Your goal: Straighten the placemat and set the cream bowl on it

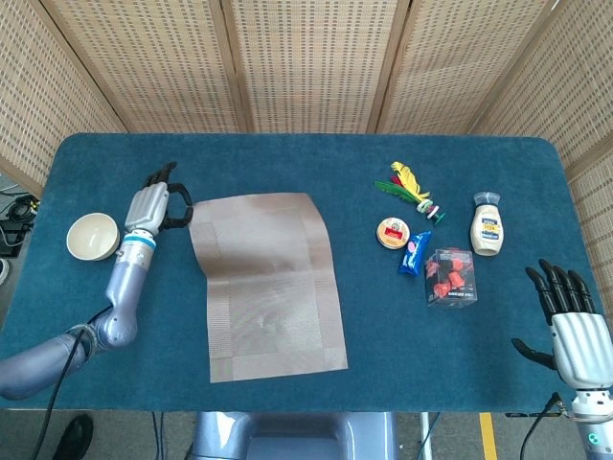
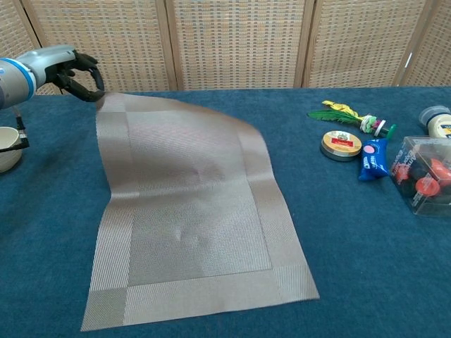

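The grey-brown woven placemat [image 1: 266, 283] [image 2: 184, 211] is unfolded and stretched out, its far left corner lifted off the table. My left hand [image 1: 153, 206] [image 2: 70, 70] pinches that far left corner. The cream bowl [image 1: 93, 237] [image 2: 7, 146] stands upright on the blue table, just left of my left forearm. My right hand [image 1: 573, 321] is at the near right edge in the head view, fingers apart and holding nothing; the chest view does not show it.
On the right of the table lie a feathered toy [image 1: 410, 188], a round tin [image 1: 392, 232], a blue packet [image 1: 414, 253], a clear box of red pieces [image 1: 450, 276] and a white bottle [image 1: 487, 224]. Wicker screens [image 1: 306, 62] stand behind.
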Controlling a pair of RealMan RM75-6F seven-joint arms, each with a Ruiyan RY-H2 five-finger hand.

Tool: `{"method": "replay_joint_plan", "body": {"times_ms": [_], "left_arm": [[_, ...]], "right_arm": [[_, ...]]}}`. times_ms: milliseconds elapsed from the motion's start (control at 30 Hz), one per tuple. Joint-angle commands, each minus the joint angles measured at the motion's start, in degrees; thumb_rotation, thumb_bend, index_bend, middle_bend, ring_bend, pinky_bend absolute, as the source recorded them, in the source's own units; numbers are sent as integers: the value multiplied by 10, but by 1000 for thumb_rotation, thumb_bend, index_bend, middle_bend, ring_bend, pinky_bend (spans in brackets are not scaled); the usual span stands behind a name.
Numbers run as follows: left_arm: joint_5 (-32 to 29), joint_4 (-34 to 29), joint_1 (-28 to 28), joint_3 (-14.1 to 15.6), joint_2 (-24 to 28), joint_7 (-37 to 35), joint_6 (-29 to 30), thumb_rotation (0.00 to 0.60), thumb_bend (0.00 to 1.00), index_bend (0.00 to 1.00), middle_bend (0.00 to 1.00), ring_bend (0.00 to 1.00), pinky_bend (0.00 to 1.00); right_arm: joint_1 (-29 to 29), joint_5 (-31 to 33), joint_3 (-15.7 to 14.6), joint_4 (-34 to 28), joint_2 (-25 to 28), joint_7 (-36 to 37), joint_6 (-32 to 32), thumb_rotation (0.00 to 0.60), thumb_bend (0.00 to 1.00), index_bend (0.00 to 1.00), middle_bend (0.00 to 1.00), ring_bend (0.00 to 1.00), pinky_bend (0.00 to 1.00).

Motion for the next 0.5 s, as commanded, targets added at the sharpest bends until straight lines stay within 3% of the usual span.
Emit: {"method": "replay_joint_plan", "body": {"times_ms": [33,67,100,133,200,233,367,500], "left_arm": [[-43,19,0,9,10,32,-27,600,773,827,0,0,0],[-47,18,3,12,14,34,-28,600,737,792,0,0,0],[-50,16,8,16,21,36,-27,600,590,655,0,0,0],[-49,12,14,20,27,36,-27,600,363,415,0,0,0],[-35,-17,36,39,63,29,-44,600,47,67,0,0,0],[-23,-35,45,41,81,19,-49,600,0,0,0,0,0],[69,-91,90,40,120,-46,6,600,0,0,0,0,0],[158,-167,147,69,178,-62,90,600,0,0,0,0,0]], "right_arm": [[2,1,-1,1,-2,-5,-4,600,0,0,0,0,0],[2,1,-1,1,-3,-6,-5,600,0,0,0,0,0],[3,1,-2,1,-4,-9,-6,600,0,0,0,0,0],[3,1,-2,1,-5,-10,-8,600,0,0,0,0,0],[5,-1,-4,1,-7,-14,-12,600,0,0,0,0,0],[6,-2,-4,1,-8,-16,-13,600,0,0,0,0,0],[8,-7,-6,2,-12,-21,-15,600,0,0,0,0,0],[17,-20,-13,13,-20,-25,-29,600,0,0,0,0,0]]}}
